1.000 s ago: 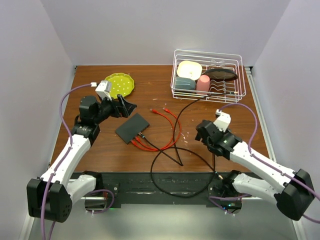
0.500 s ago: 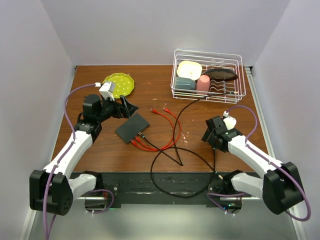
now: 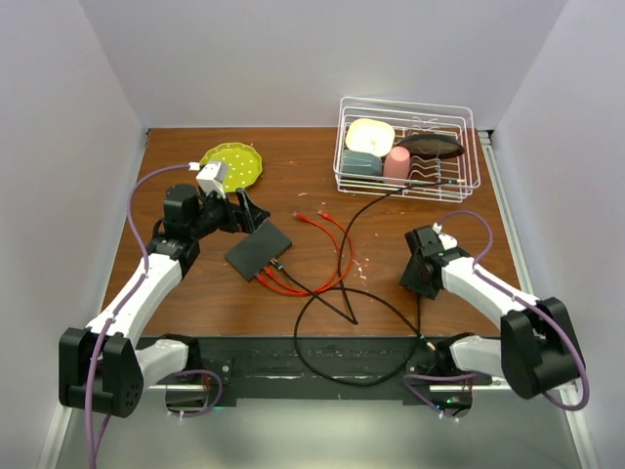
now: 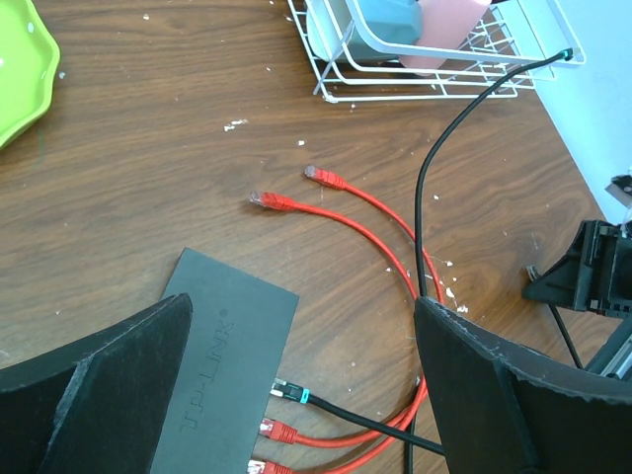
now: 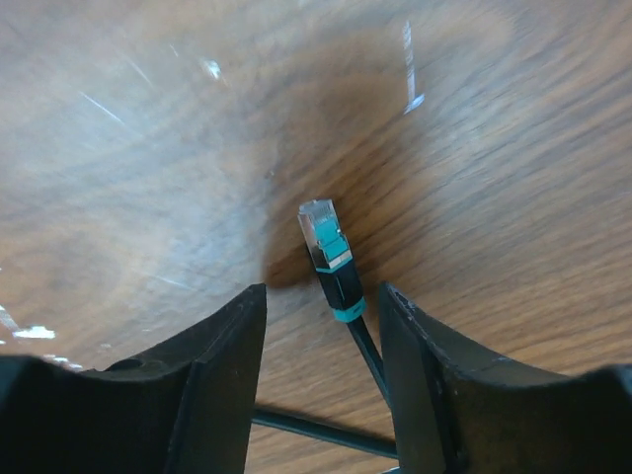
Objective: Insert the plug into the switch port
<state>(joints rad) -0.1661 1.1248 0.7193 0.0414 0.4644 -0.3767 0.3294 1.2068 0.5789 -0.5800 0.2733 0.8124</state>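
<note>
2 tools: both stand released, and neither grips anything.
Left tool: spread wide. Its fingers fill the 2 lower corners of its wrist view with worktop, the Switch and cables showing between them. From above it hangs over the far end of the box, with no contact seen.
Right tool: parted about halfway and pointed down at the right side of the worktop. The Plug sits in the gap just past the fingertips. Wood shows on both sides of it, so neither finger presses it.
Plug: clear tip and teal boot on a black cable that runs back between the fingers. A dark shadow lies under it, and whether it rests on the wood I cannot tell. It is well apart from the switch, far to the right of it.
Switch: a flat matte-black box lying skewed, left of centre.
Switch port: 1 of the row along the box's right edge. The sockets themselves are hidden from above.
Taken ports: 3 at the near end, 1 with a teal-booted black lead and 2 with red cables.
Loose ends: 2 red plugs lie on the wood beyond the switch.
Far side: a green plate at the left and a wire rack of dishes at the right.
</note>
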